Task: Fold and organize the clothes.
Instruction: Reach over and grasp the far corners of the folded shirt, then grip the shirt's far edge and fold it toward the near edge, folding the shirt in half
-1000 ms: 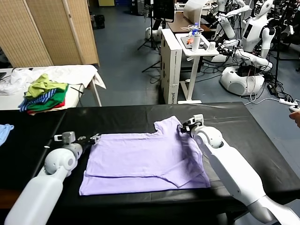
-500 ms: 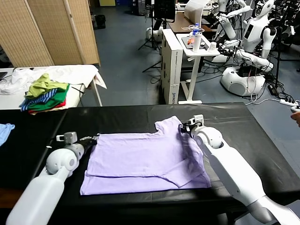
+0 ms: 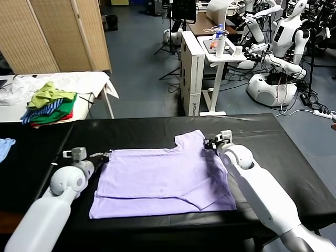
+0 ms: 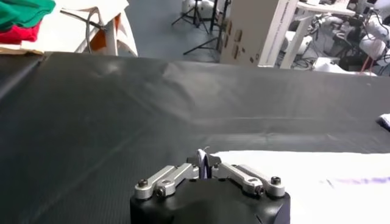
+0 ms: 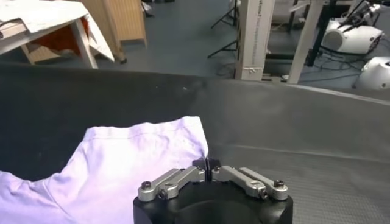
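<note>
Bare table [image 3: 131,131] lies open at 12 o'clock of the T-shirt [image 3: 163,181]; garment pile [image 3: 50,107] obstructs at 10 o'clock.

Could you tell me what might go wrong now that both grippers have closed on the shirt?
The left gripper pinches only the thin edge of the shirt, so it could slip free on lifting. The right gripper also grips just a sleeve edge. Uneven pulling may undo the fold already made along the near side.
</note>
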